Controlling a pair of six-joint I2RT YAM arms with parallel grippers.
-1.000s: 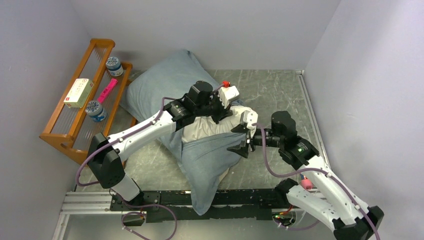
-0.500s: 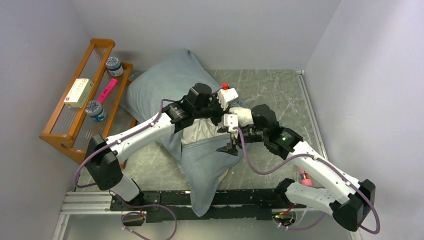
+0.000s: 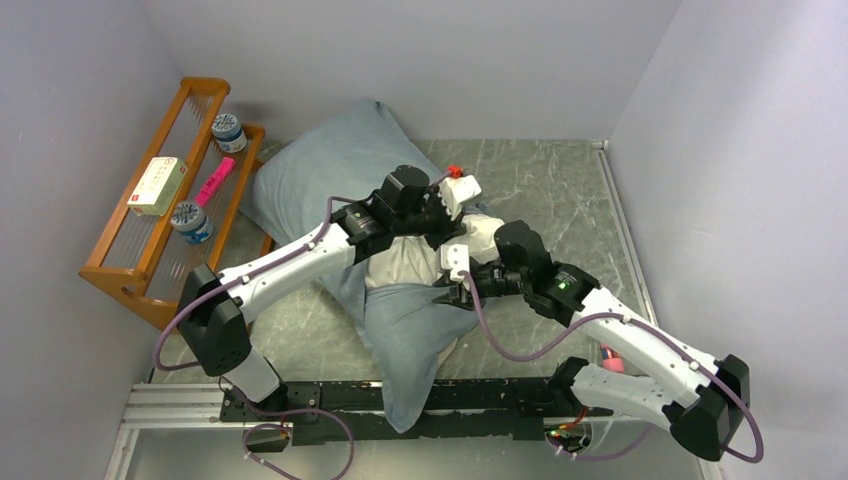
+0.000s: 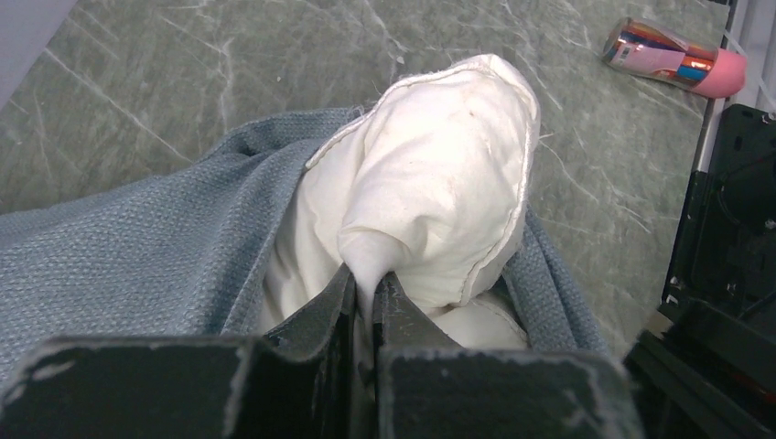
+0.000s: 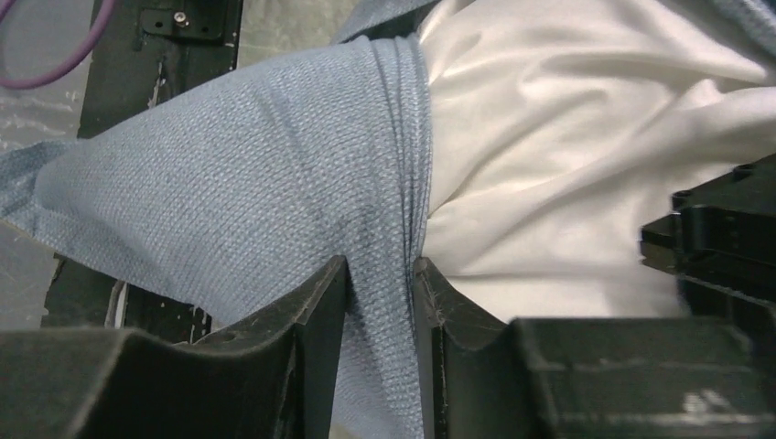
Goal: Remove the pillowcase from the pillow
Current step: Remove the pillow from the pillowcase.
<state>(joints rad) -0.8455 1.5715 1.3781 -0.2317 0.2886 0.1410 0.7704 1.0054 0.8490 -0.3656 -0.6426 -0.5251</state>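
Fingers of L gripper (image 4: pixel 366 283) are pinched tight on a white corner of the pillow (image 4: pixel 439 165), bared at a gap in the case (image 5: pixel 229 210). R gripper (image 5: pixel 380 274) is set narrow, w/ the bunched case hem between its closing pads, touching the pillow's bared part on its near side. Case long axis is laid far-left to near, the bared corner approx. mid-length. Hem is nearer R gripper, so the pull is judged to go away from the held corner. Counted: 1 pillow, 1 case, 2 grippers.
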